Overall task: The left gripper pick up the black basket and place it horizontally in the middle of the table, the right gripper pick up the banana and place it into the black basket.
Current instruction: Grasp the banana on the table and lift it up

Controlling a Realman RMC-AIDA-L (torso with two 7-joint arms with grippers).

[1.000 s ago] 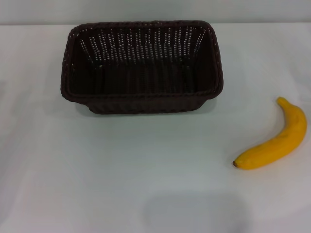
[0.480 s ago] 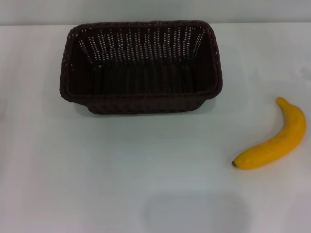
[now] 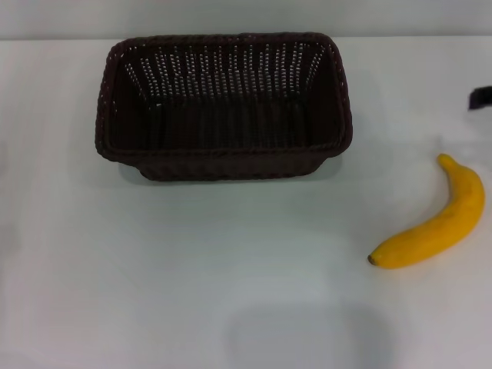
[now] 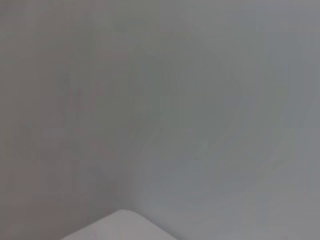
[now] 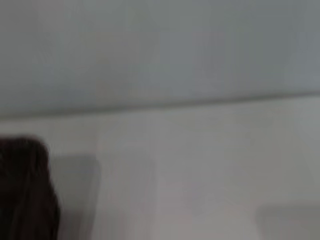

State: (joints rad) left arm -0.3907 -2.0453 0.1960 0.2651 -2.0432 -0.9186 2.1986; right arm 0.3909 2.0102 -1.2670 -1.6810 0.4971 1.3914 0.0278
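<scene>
Dark woven black basket (image 3: pixel 224 108) sits on the table (image 3: pixel 192 261), no label legible; banana (image 3: pixel 434 219) lies right of it; my right gripper (image 3: pixel 481 98) peeks beyond, fingers unreadable

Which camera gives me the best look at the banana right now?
The head view: the whole banana lies in sight on the white table, right of the black basket. Neither wrist view shows it.

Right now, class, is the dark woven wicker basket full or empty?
Empty: the dark woven wicker basket shows a bare floor; the curved yellow banana lies outside on the white table.
</scene>
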